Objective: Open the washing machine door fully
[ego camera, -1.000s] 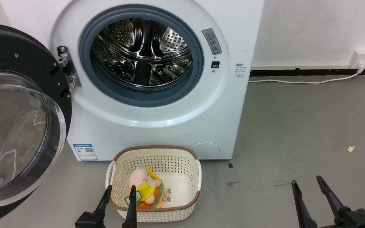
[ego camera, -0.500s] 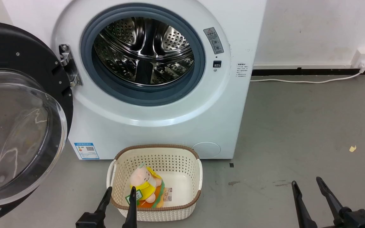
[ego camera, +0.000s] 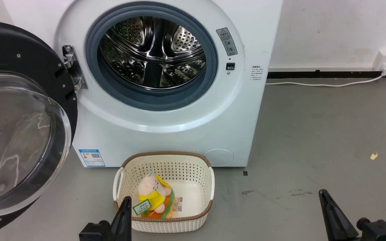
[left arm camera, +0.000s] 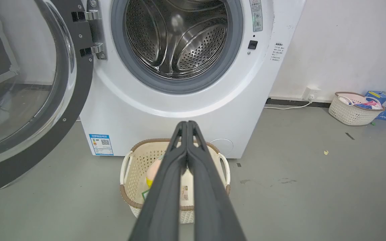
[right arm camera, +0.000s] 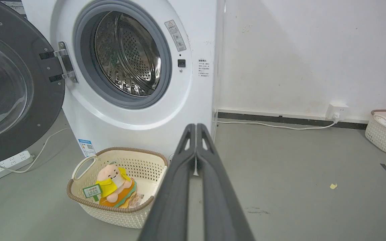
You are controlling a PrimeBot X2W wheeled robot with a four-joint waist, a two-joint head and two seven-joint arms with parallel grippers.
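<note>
- One washing machine door (ego camera: 22, 127) hangs swung wide — ahead, left of your left gripper (ego camera: 126, 201).
- One washing machine (ego camera: 166, 134) stands ahead of both grippers.
- One near basket (ego camera: 166, 156), one plush toy (ego camera: 151, 192) inside, sits just past that gripper.
- Your right gripper (ego camera: 323, 194) and the left: both pinched closed, empty.
- One far basket (right arm camera: 380, 140) lies well right of it.

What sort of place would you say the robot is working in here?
Most likely a laundry corner of a plain indoor room: a white washing machine with its door swung open, a basket holding a soft toy before it, and a bare grey floor.
</note>
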